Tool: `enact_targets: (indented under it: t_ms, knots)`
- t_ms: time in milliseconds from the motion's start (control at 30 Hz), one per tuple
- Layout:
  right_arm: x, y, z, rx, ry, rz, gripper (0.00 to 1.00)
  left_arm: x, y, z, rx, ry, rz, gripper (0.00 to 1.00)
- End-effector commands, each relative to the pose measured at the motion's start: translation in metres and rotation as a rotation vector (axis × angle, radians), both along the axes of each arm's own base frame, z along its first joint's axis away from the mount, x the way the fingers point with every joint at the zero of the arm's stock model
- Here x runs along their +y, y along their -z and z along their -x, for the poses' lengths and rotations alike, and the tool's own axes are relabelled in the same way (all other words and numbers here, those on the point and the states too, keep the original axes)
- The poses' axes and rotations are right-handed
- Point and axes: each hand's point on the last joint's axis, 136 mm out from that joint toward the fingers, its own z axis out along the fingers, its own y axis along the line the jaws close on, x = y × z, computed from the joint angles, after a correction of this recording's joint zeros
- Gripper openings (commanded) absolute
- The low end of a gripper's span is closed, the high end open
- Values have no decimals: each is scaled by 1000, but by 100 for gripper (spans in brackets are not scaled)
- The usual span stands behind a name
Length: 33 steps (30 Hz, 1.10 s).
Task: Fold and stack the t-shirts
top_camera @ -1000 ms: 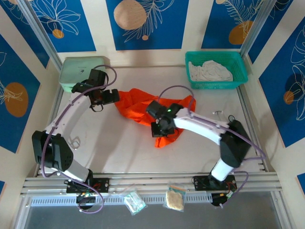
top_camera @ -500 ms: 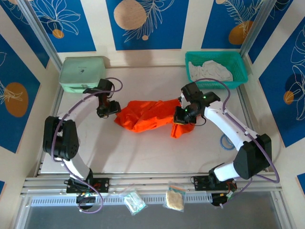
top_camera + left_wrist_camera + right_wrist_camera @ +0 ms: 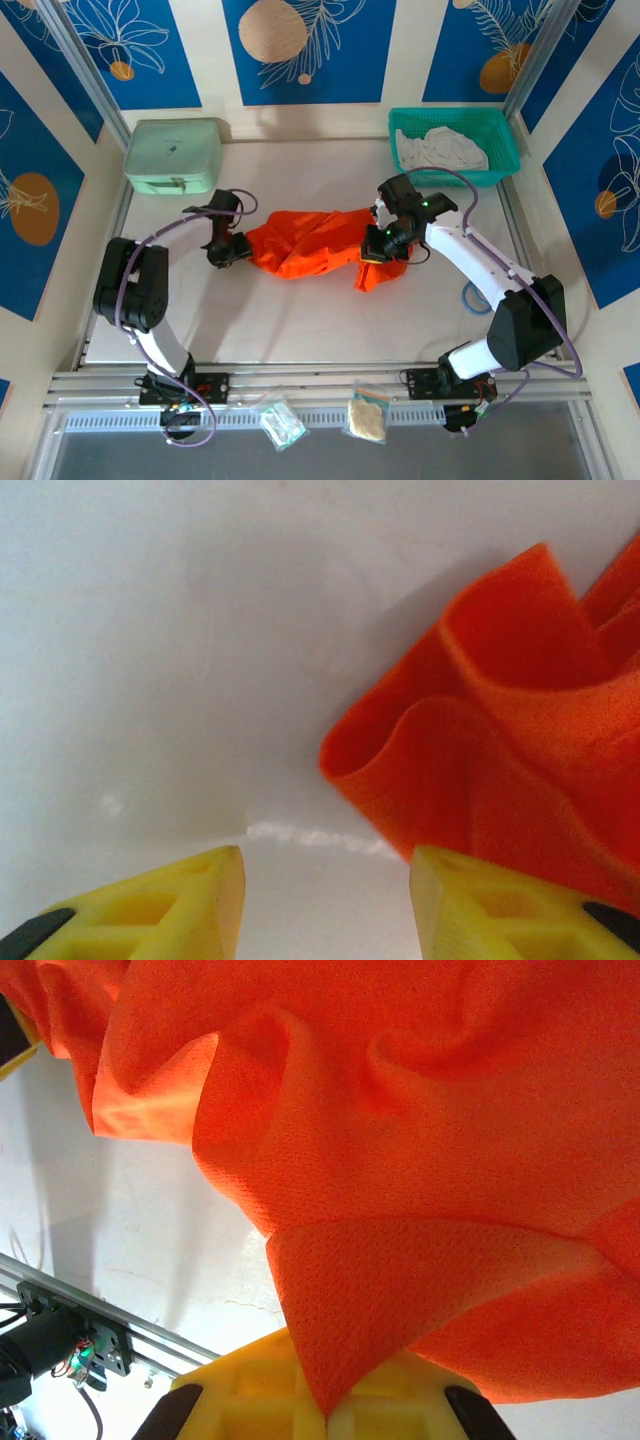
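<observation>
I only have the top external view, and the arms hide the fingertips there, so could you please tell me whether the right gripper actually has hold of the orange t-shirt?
Observer: Yes. In the right wrist view the right gripper is shut on a fold of the orange t-shirt, which is pinched between its fingertips.
Operator: Thank you. And the left one?
Observer: The left gripper is open, with bare table showing between its fingers.
Operator: Is it close to the cloth?
Observer: A curled edge of the shirt lies just ahead of one finger, not between the two.
</observation>
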Motion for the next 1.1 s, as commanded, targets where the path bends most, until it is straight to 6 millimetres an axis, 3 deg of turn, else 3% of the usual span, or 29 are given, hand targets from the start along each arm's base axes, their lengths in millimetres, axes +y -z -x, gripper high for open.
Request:
enact_targets:
  t_ms: [0, 200, 400, 533, 633, 800, 967, 1067]
  knots:
    - [3, 1, 5, 21, -17, -33, 0, -4, 5, -16, -30, -32, 33, 47]
    - [3, 3, 7, 25, -16, -32, 0, -4, 16, -24, -21, -35, 17, 44]
    - [1, 3, 8, 26, -9, -32, 0, -7, 31, -38, -16, -34, 15, 21]
    - [1, -3, 8, 5, -3, -42, 0, -10, 22, -50, -43, -26, 16, 0]
    - [-2, -9, 9, -18, 1, -51, 0, -10, -4, -55, -84, -13, 17, 0]
    - [-7, -12, 12, -38, 4, -61, 0, -7, -77, -45, -171, 23, 10, 0]
    - [-6, -3, 18, -19, -7, -79, 0, 0, -140, -9, -216, 69, 13, 0]
    - [-5, 3, 21, -10, -19, -84, 0, 8, -162, 22, -223, 84, 6, 0]
